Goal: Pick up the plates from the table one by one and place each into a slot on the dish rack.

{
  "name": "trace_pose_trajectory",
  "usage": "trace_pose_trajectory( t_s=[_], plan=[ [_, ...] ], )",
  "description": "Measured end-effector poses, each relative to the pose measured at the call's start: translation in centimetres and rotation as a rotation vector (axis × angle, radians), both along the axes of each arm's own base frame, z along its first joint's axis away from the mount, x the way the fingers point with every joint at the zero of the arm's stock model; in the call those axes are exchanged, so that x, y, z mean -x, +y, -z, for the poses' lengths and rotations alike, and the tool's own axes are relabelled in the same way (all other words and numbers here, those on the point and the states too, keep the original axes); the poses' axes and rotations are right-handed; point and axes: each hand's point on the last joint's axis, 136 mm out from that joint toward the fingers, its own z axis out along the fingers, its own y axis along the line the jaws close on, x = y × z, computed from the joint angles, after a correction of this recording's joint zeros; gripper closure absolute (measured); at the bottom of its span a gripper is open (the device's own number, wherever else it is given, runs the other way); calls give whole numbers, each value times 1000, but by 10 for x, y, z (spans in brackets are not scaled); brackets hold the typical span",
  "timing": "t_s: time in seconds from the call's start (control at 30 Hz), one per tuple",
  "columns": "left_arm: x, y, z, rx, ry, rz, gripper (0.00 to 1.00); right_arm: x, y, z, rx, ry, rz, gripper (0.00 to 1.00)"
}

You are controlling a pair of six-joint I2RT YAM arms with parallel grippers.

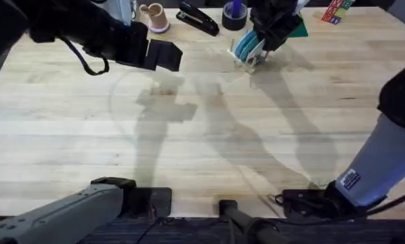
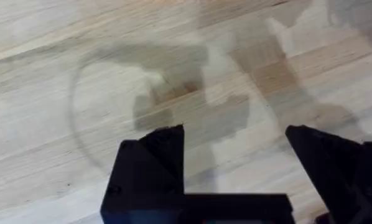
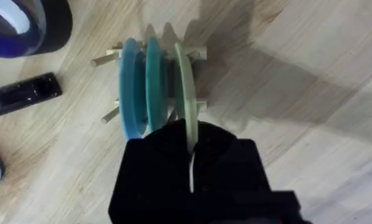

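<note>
key relation: the right tool [image 3: 191, 146] sits directly over the small natural-wood dish rack with thin dowel pegs [image 3: 195, 53], pinching the rim of a pale cream-yellow round plate [image 3: 185, 84] that stands on edge between the pegs

plate axis: upright, face parallel to the two light blue round plates [image 3: 141, 84] already standing just beside it in neighbouring slots, so any exit looks like straight back up along the plate's plane

where that is: upper middle of the overhead frame, rack [image 1: 246, 59] near the far edge of the light jointed-plank wooden tabletop [image 1: 209, 142]

right tool state: closed narrow on the cream plate's edge

left tool [image 2: 236, 146]: jaws spread wide, holding nothing, hovering over bare wood at the upper left of the overhead

nearer arm: right, by a lot

clutter: black stapler [image 1: 198, 18], dark tape roll [image 1: 233, 16], small pink cup [image 1: 154, 16] near the rack on the upper left side

open room: loads of free tabletop in front of the rack

my guess: plate looks seated, letting go comes next
</note>
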Motion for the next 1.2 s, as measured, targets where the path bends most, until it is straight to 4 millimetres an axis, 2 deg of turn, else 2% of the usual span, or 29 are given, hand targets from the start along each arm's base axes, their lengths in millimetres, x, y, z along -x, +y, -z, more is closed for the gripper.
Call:
trace_pose_trajectory(
  t_s=[0.47, 0.83, 1.0, 1.2],
  plan=[
    [0, 0, 0, 0, 0, 0, 6, 0, 0, 0, 0, 0, 0, 967],
    [0, 0, 0, 0, 0, 0, 6, 0, 0, 0, 0, -1, 0, 906],
    [0, 0, 0, 0, 0, 0, 6, -1, 0, 0, -1, -2, 0, 838],
    [0, 0, 0, 0, 0, 0, 7, -1, 0, 0, -1, -3, 1, 833]
  ],
)
